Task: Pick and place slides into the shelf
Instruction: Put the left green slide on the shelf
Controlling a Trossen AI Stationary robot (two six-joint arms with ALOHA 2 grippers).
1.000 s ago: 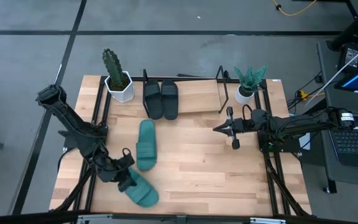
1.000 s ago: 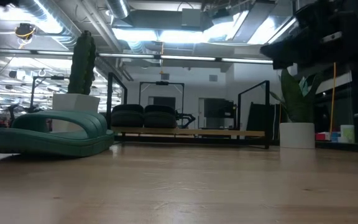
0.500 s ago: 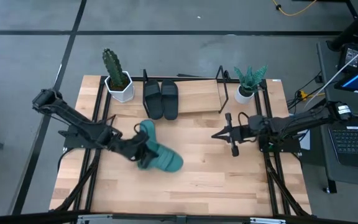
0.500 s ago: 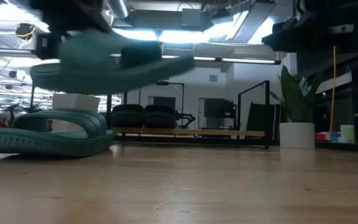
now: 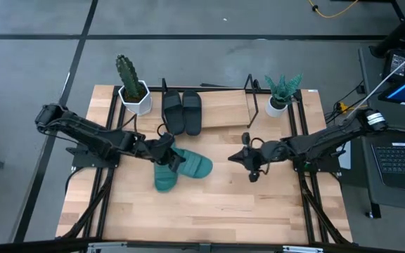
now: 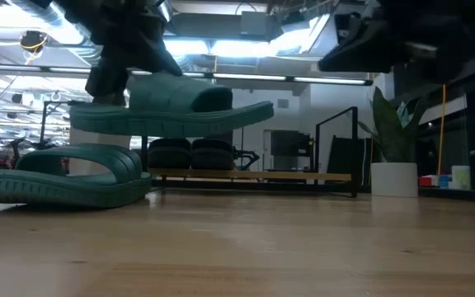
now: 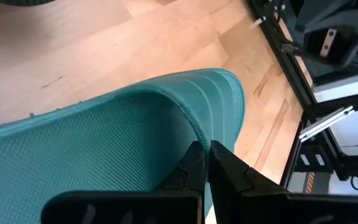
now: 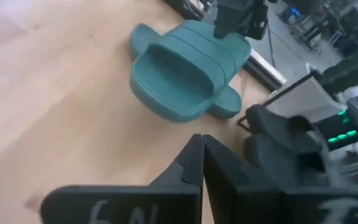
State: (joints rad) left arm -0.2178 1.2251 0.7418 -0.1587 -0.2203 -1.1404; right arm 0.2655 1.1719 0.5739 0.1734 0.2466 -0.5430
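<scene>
Carrying a teal slide [image 5: 192, 165] further toward the shelf [image 5: 216, 112], left fingers [image 7: 199, 168] gripping its strap, above the other teal slide [image 5: 164, 177]; right fingers [image 8: 197, 158] closed, empty, arm reaching inward.

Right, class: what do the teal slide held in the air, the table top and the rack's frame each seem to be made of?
Teal slide in the left gripper: looks like matte moulded rubber or foam, with a fine dotted footbed texture and ribbed strap.
Table top: pale wood, apparently butcher-block, with visible grain and joined strips.
Rack frame: thin black rods, probably painted metal.
</scene>
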